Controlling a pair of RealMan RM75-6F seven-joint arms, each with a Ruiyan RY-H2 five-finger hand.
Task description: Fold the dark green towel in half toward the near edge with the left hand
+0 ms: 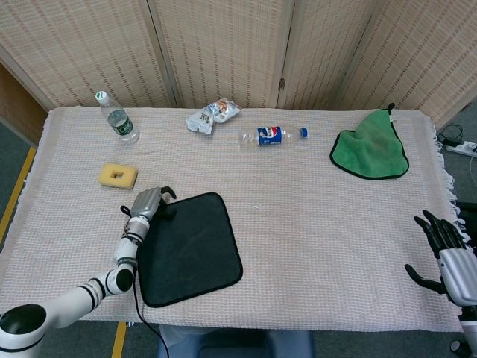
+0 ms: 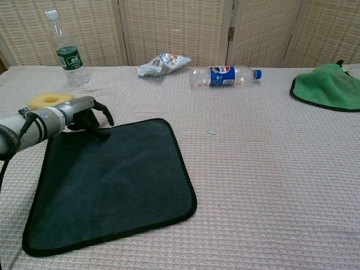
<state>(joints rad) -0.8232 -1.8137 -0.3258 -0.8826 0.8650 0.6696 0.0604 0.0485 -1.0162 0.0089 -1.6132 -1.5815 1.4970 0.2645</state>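
Note:
The dark green towel (image 1: 190, 250) (image 2: 112, 185) lies flat and unfolded at the near left of the table, with a black hem all round. My left hand (image 1: 149, 201) (image 2: 84, 115) sits on its far-left corner with the fingers curled down. A fingertip touches the cloth just inside the far edge. The corner itself is hidden under the hand, so I cannot tell whether it is pinched. My right hand (image 1: 447, 250) hangs off the table's near right edge, fingers spread and holding nothing.
A yellow sponge (image 1: 118, 175) (image 2: 49, 99) lies just beyond the left hand. A green-label water bottle (image 1: 115, 118) stands at the far left. A crumpled wrapper (image 1: 212, 115) and a lying Pepsi bottle (image 1: 270, 135) are at the far middle, a bright green cloth (image 1: 371, 145) at the far right.

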